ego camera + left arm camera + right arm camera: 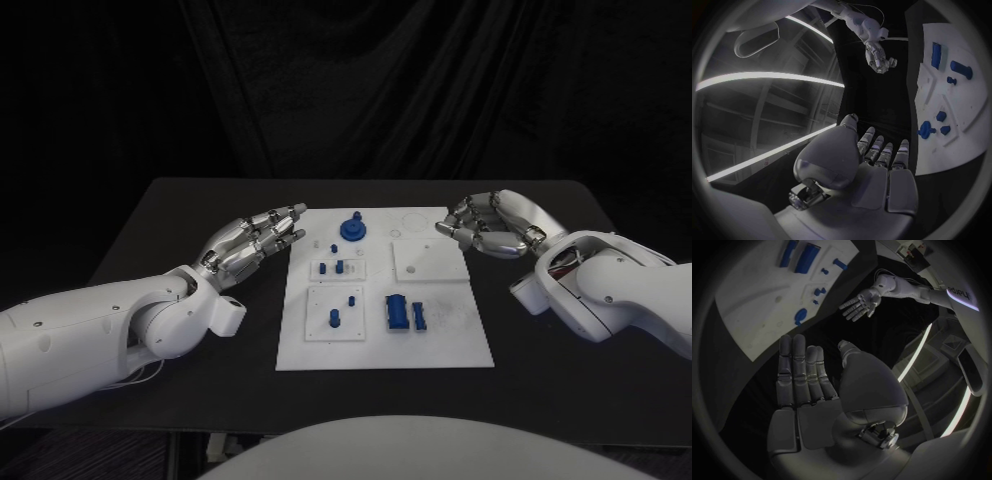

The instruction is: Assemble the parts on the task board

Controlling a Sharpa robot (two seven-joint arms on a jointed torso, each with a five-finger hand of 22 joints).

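Note:
The white task board (pixel 433 340) lies in the middle of the black table. On it stand a round blue part (pixel 353 230) at the far end, small blue pegs (pixel 335 267) below it, one peg (pixel 335 318) nearer me, and two blue blocks (pixel 395 312) side by side. My left hand (pixel 257 240) hovers beside the board's left edge, fingers stretched out and apart, holding nothing. My right hand (pixel 490 225) hangs off the board's far right corner, also holding nothing. In the left wrist view my left hand (pixel 873 165) points past the board (pixel 967 130); in the right wrist view my right hand (pixel 811 385) hovers near the board (pixel 754 305).
The black table (pixel 173 210) has bare strips on both sides of the board, where my arms reach in. A dark curtain hangs behind the table's far edge. Square white inset plates (pixel 428 262) sit on the board's surface.

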